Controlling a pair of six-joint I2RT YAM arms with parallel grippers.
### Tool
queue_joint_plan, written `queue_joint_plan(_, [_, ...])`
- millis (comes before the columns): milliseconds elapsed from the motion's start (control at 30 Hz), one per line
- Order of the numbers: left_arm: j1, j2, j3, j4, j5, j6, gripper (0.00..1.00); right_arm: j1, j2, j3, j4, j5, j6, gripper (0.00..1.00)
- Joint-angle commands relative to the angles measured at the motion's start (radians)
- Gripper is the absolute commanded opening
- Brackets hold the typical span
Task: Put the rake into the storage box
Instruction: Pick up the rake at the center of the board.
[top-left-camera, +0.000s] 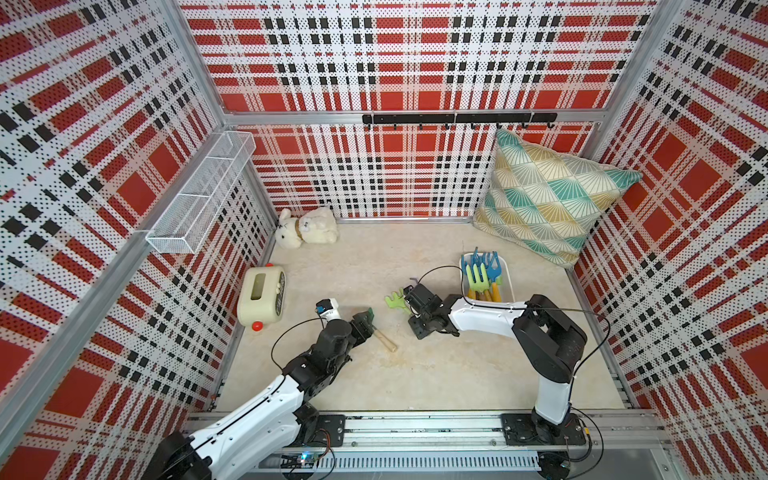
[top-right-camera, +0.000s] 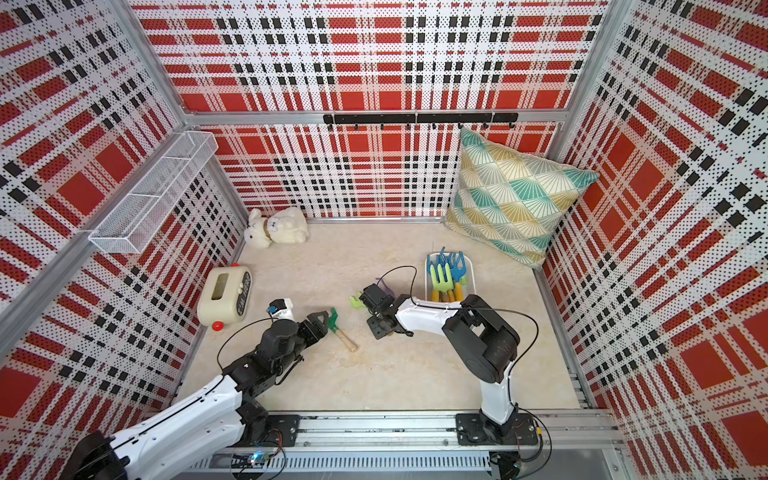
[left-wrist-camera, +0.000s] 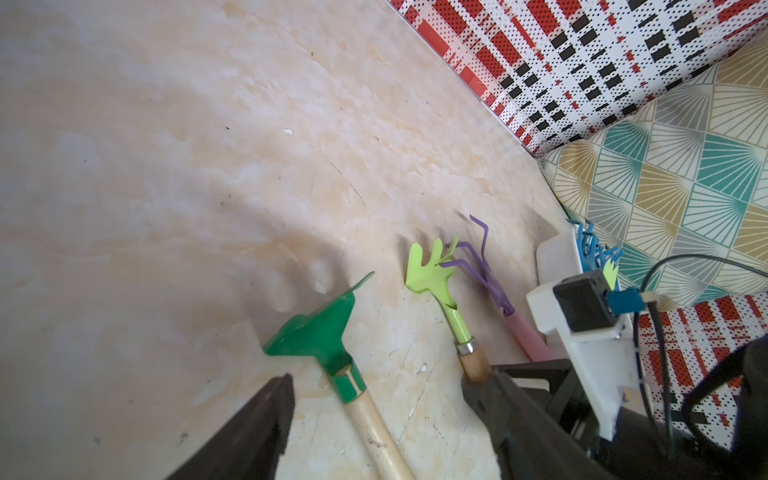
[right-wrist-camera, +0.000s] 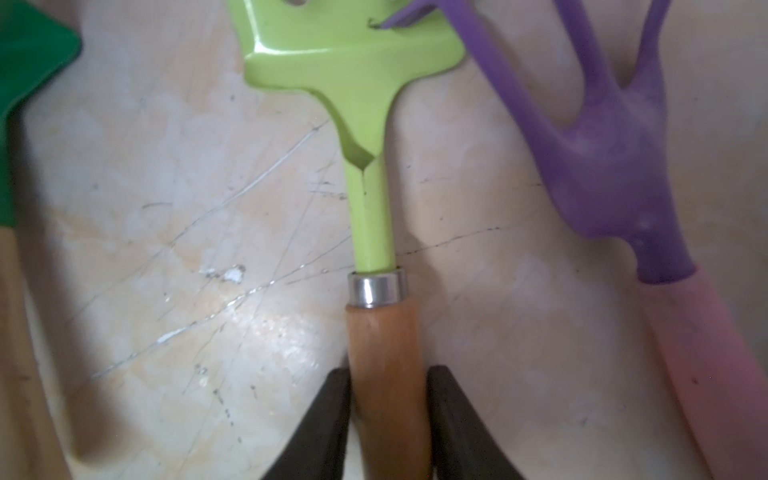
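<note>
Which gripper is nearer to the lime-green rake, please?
Right. The right gripper is closing its jaws on the wooden handle of the lime-green rake; the left gripper sits apart, jaws open either side of the dark green rake.

lime-green rake (right-wrist-camera: 365, 199), purple rake (right-wrist-camera: 615, 174), white storage box (top-left-camera: 509, 282), red plaid walls (top-left-camera: 415, 62)

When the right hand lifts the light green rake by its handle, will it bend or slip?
Probably rigid: the light green rake looks like painted metal on wood. Its smooth round handle might twist in the right hand.
</note>
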Motion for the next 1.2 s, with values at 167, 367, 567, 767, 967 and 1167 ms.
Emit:
queue_joint_plan(167, [0.01,-0.022,0.004,-0.032,0.005,-0.006,0.78,0.01,-0.085,-0.033,-0.028,-0.106,0.012,0.09])
queue_joint_plan(367, [0.009,-0.049,-0.006,-0.041,0.003,-0.018,0.78,0.009,-0.135,-0.036,-0.01,-0.246,0.03,0.03])
queue_joint_plan(567, [0.012,-0.068,-0.04,-0.024,-0.021,-0.03,0.78,-0.014,-0.195,-0.072,0.036,-0.377,0.061,0.02])
queue_joint_plan(767, [0.02,-0.103,-0.064,-0.036,-0.019,-0.036,0.78,-0.07,-0.179,-0.081,0.107,-0.602,0.102,0.0])
queue_joint_plan(967, [0.043,-0.159,-0.081,-0.023,0.003,-0.014,0.78,-0.101,-0.185,-0.098,0.183,-0.763,0.174,0.0])
queue_joint_plan(1167, [0.084,-0.119,-0.073,0.01,0.058,0.038,0.78,-0.119,-0.224,-0.113,0.266,-0.869,0.284,0.0])
